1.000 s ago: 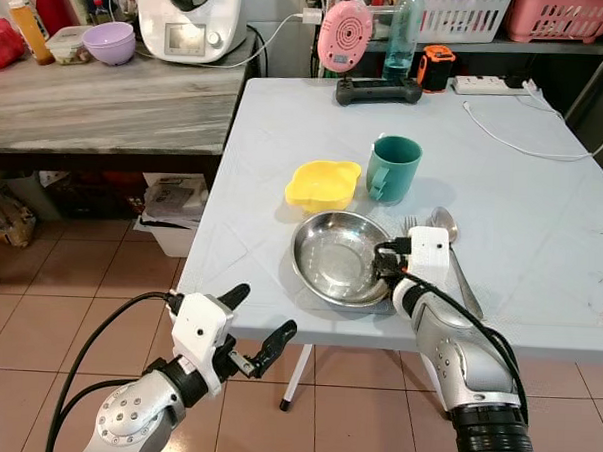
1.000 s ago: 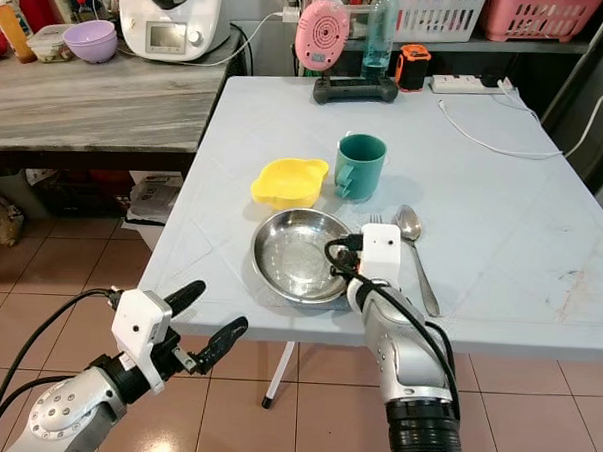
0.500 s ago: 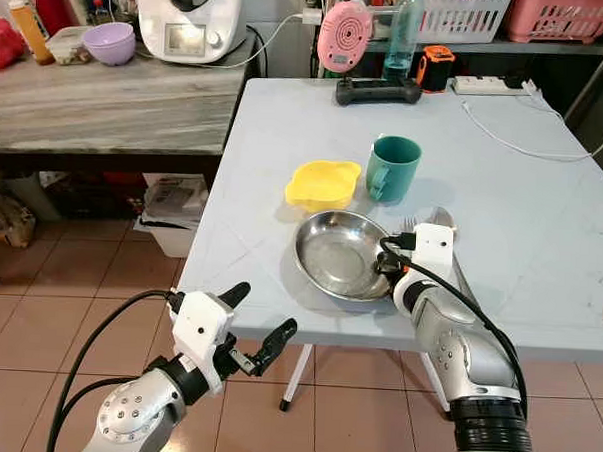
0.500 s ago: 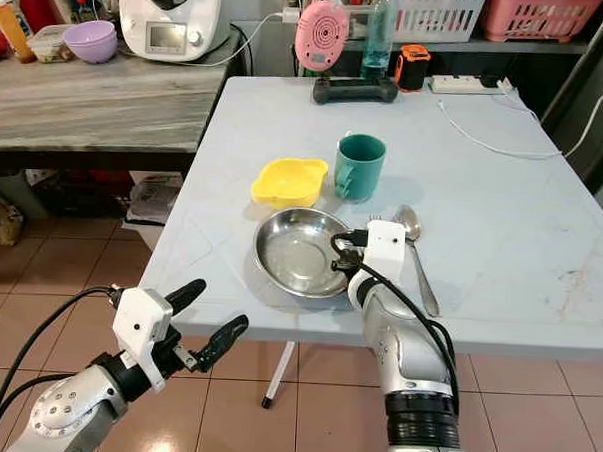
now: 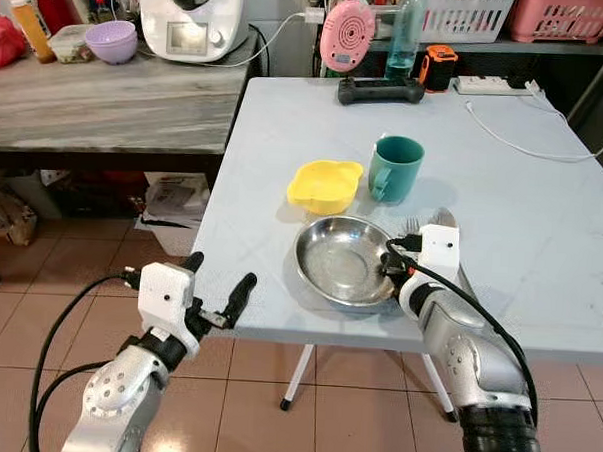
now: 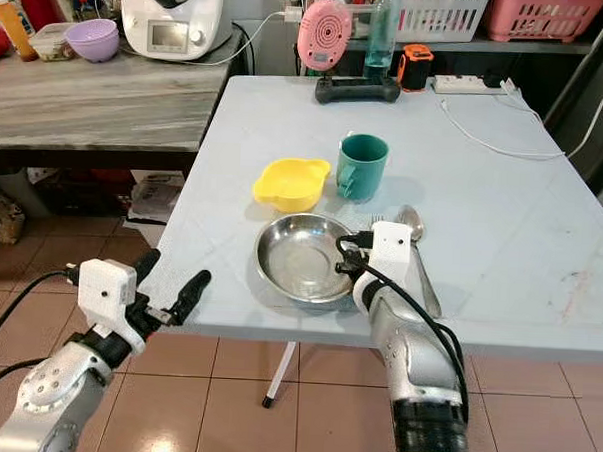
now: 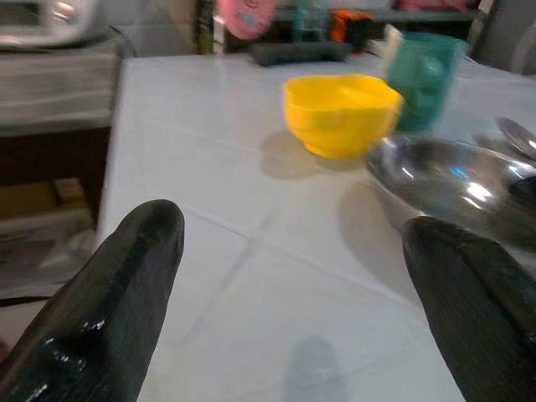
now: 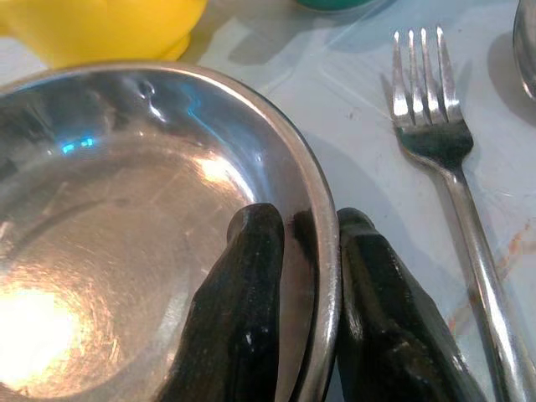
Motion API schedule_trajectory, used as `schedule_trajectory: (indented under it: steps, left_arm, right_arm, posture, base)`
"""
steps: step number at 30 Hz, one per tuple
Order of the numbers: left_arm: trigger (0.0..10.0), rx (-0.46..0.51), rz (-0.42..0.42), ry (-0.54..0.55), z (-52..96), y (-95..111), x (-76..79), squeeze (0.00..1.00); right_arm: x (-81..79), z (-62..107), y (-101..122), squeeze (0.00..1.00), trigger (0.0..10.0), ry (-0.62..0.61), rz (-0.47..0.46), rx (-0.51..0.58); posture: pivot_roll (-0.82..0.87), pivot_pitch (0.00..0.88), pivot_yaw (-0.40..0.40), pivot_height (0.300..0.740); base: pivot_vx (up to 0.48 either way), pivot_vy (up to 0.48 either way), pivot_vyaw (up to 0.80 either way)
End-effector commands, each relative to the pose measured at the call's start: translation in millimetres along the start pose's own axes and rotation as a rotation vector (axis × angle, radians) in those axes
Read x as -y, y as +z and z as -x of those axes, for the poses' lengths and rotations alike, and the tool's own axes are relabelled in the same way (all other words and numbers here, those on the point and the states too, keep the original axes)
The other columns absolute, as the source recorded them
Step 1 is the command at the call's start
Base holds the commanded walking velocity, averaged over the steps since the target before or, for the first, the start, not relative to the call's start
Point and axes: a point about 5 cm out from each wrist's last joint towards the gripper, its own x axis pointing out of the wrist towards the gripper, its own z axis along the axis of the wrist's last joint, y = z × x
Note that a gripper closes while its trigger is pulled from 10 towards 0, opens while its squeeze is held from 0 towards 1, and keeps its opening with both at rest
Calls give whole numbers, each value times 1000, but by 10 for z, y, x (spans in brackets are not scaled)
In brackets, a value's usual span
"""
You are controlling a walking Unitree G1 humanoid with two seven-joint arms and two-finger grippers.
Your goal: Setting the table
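Note:
A round steel plate (image 5: 338,258) lies near the front edge of the light blue table (image 5: 286,115). My right gripper (image 8: 308,219) is shut on the plate's right rim, one finger inside and one outside. Just right of it lie a fork (image 8: 427,100) and a spoon (image 5: 444,218). Behind the plate stand a yellow bowl (image 5: 324,184) and a green mug (image 5: 396,168). My left gripper (image 5: 219,279) is open and holds nothing, level with the table's front left corner.
A wooden side counter (image 5: 97,102) on the left carries a purple bowl (image 5: 109,39) and a white appliance (image 5: 196,16). At the table's far edge stand a pink fan (image 5: 347,33), a bottle and a black dumbbell (image 5: 378,89). A white cable (image 5: 525,141) crosses the far right.
My left gripper has risen and moved left to the table's front corner. The right gripper and the plate have shifted very slightly to the right.

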Motion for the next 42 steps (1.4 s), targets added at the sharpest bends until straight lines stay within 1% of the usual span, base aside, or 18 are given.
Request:
schedule_trajectory:
  steps: [1,4,8,14,25,32,42]
  left_arm:
    - [10000,-2,4,44,-6,-1,-76,0]
    - [10000,9,4,92,-29,24,-154,0]
    - [10000,17,22,121,-39,35,-197,0]
    - [10000,5,22,131,-29,10,-203,0]
    - [10000,9,15,124,-52,20,-189,0]
    - [10000,9,8,121,-56,23,-191,0]
    - [10000,6,12,111,-49,3,-132,0]
  right_arm:
    - [-36,23,-38,0,10000,14,14,-10]
    - [-84,49,-28,0,10000,39,19,15]
    - [-127,61,2,0,10000,63,29,50]
    - [-112,78,29,0,10000,66,-2,81]
    - [-116,76,4,0,10000,64,5,80]
    - [-124,82,8,0,10000,67,-5,90]
    - [-151,71,13,0,10000,73,-6,98]
  posture:
    - [-95,62,37,740]
    - [-96,62,36,740]
    - [-96,63,35,740]
    - [-100,64,40,740]
    - [-102,67,48,740]
    - [-102,68,50,740]
    - [-98,70,52,740]
  base:
    - [0,0,0]
    - [0,0,0]
    - [0,65,0]
    - [0,293,0]
    - [0,351,0]
    - [0,469,0]
    - [0,480,0]
